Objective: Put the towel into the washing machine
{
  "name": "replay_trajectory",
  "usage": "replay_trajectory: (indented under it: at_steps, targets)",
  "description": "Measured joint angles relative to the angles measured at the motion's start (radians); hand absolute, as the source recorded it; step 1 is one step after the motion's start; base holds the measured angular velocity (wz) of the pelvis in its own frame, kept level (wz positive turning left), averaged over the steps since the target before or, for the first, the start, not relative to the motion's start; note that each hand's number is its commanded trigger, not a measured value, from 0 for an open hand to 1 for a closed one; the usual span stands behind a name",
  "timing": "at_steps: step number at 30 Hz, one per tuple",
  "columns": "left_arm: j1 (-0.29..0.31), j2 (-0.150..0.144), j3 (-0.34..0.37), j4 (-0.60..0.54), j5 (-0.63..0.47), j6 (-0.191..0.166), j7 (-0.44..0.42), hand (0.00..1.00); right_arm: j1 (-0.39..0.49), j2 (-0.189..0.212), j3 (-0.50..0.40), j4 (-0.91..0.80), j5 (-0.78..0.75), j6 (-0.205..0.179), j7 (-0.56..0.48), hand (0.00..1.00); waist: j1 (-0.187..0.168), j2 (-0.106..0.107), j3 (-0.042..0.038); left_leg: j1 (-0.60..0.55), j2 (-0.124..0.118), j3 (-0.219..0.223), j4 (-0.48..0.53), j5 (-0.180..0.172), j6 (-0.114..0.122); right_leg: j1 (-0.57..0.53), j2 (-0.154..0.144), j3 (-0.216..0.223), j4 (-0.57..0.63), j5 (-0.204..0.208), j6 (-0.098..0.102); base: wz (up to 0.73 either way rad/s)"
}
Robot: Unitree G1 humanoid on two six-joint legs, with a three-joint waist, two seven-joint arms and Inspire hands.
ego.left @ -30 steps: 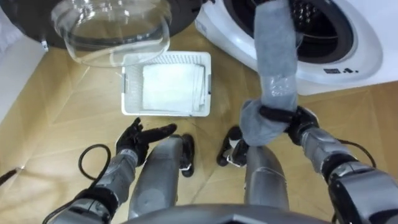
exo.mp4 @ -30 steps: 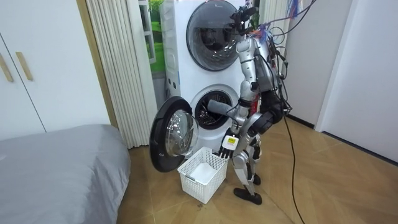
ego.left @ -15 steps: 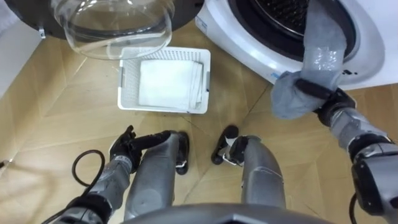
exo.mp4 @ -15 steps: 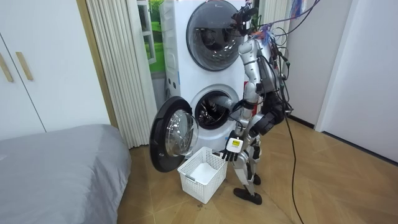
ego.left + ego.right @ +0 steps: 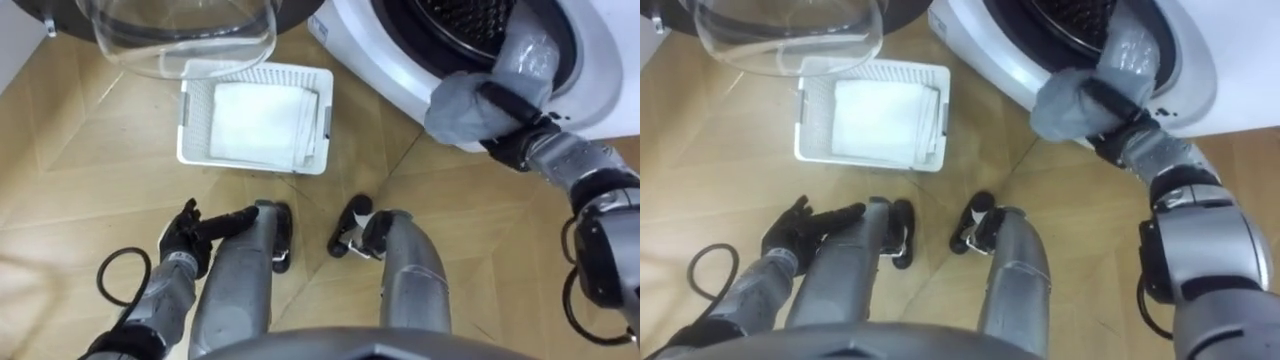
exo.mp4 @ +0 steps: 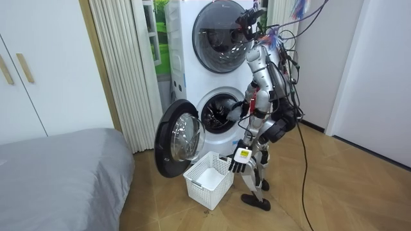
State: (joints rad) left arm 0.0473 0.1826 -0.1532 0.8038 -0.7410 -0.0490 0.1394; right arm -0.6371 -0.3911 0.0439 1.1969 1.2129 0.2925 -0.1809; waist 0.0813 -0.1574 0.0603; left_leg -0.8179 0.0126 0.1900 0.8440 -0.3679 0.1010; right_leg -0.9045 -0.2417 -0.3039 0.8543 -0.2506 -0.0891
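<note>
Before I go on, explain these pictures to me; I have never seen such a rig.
It is a two-legged robot standing at a washing machine whose door hangs open. The room view is taken from across the room; the two eye views look down from the robot's head. Its right robot hand is curled round a grey towel, whose far end reaches into the machine's opening. Its left robot hand hangs open low at its side, empty. On the wooden floor stands a white basket holding folded white cloth.
</note>
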Motion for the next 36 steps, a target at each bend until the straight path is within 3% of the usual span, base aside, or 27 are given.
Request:
replay_trajectory:
  at_steps: [3,9,12,17,21,28,33,36]
  targets:
    - [0.013,-0.007,0.064,0.0,0.017,0.0,0.038,0.0,-0.061,-0.004,-0.033,-0.052,0.067,0.039,-0.075,0.0,-0.053,0.0,-0.0001,-0.004,-0.011,0.002,0.008,0.0,0.008,-0.008,-0.014,0.004,0.016,-0.003,0.006,0.05]
    - [0.014,-0.041,0.07,-0.021,0.057,-0.002,0.064,0.0,-0.083,-0.045,-0.145,-0.05,0.21,0.041,-0.12,0.0,-0.047,0.003,-0.0015,-0.007,-0.017,0.003,0.029,-0.009,0.022,-0.008,-0.019,0.006,0.034,-0.011,0.018,0.03]
    - [0.016,-0.056,0.071,-0.034,0.09,0.0,0.075,0.0,-0.097,-0.045,-0.191,-0.05,0.248,0.041,-0.154,0.0,-0.046,0.008,-0.002,-0.008,-0.019,0.007,0.037,-0.013,0.029,-0.008,-0.026,0.005,0.042,-0.017,0.026,0.02]
    - [0.02,-0.072,0.071,-0.044,0.126,0.0,0.075,0.0,-0.1,-0.046,-0.216,-0.05,0.255,0.027,-0.188,0.0,-0.047,0.021,-0.0034,-0.008,-0.026,0.012,0.052,-0.02,0.039,-0.01,-0.041,0.006,0.065,-0.03,0.038,0.03]
    - [0.02,-0.081,0.071,-0.048,0.127,0.0,0.075,0.0,-0.104,-0.051,-0.218,-0.05,0.255,0.019,-0.212,0.0,-0.047,0.034,-0.0097,-0.006,-0.027,0.023,0.054,-0.02,0.04,-0.01,-0.053,0.005,0.076,-0.035,0.041,0.06]
    - [0.026,-0.083,0.069,-0.049,0.125,0.0,0.062,0.0,-0.104,-0.051,-0.218,-0.049,0.258,0.004,-0.218,0.0,-0.039,0.046,-0.0091,0.005,-0.027,0.029,0.058,-0.02,0.04,-0.006,-0.052,0.018,0.086,-0.04,0.042,0.02]
    - [0.015,-0.082,0.036,-0.041,0.126,0.001,0.038,0.0,-0.101,-0.051,-0.218,-0.031,0.255,-0.031,-0.179,0.0,-0.027,0.063,-0.008,0.009,-0.027,0.031,0.054,-0.02,0.04,-0.003,-0.051,0.015,0.079,-0.038,0.043,-0.01]
    - [0.001,-0.083,0.031,-0.034,0.127,0.019,0.022,0.0,-0.069,-0.051,-0.218,-0.031,0.248,-0.053,-0.133,0.0,-0.008,0.075,-0.0073,0.028,-0.023,0.031,0.04,-0.019,0.041,0.02,-0.046,0.008,0.062,-0.031,0.038,-0.04]
